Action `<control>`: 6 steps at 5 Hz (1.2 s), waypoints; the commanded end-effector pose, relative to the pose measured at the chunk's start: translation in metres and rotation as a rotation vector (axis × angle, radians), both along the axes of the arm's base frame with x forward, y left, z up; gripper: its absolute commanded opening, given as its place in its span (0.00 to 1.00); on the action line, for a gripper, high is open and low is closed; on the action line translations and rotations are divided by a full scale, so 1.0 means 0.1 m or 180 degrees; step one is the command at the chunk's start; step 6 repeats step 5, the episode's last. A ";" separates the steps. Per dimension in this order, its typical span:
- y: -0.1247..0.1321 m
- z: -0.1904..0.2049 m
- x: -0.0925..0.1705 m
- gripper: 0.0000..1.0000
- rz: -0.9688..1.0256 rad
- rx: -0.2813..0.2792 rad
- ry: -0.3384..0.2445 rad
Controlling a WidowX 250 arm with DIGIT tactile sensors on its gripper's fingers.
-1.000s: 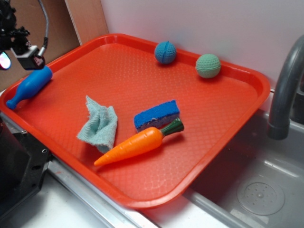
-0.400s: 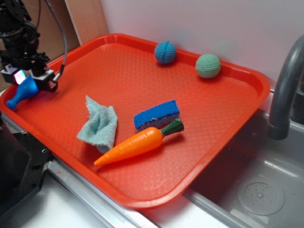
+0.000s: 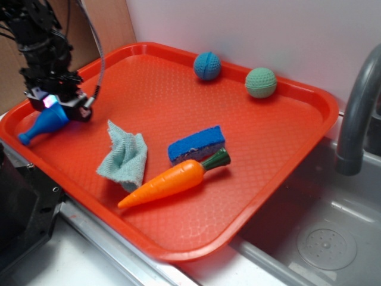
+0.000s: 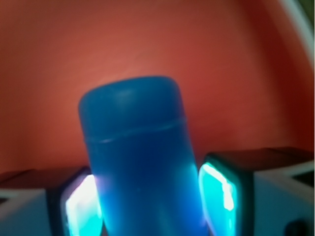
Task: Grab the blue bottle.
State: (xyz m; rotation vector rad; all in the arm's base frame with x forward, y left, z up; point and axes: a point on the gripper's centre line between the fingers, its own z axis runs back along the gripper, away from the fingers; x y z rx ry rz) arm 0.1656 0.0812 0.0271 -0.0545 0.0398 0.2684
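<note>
Straddling the blue bottle point(image 3: 43, 124) at its body, the gripper point(image 3: 58, 106) pads press both sides, closed for a lift off the tray point(image 3: 178, 89)

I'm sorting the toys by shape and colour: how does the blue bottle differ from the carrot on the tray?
The blue bottle is plain blue all over; the carrot is orange with a dark green top. The bottle sits between the end effector's fingers near the tray's left edge; the carrot lies free near the front, beside the blue sponge. The bottle has a narrow neck and flared mouth; the carrot tapers to a point. Both are smooth, elongated toys.
</note>
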 end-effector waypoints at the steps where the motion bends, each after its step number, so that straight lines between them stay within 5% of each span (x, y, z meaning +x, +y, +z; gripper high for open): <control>1: -0.46 0.37 0.08 0.00 -0.0308 -0.0044 0.0024; 2: -0.43 0.68 0.09 0.00 -0.0412 -0.0003 -0.0004; 4: 0.00 1.53 -0.02 0.00 0.0028 0.0364 -0.0410; 6: 0.02 1.67 -0.01 0.00 0.0000 0.0531 -0.0515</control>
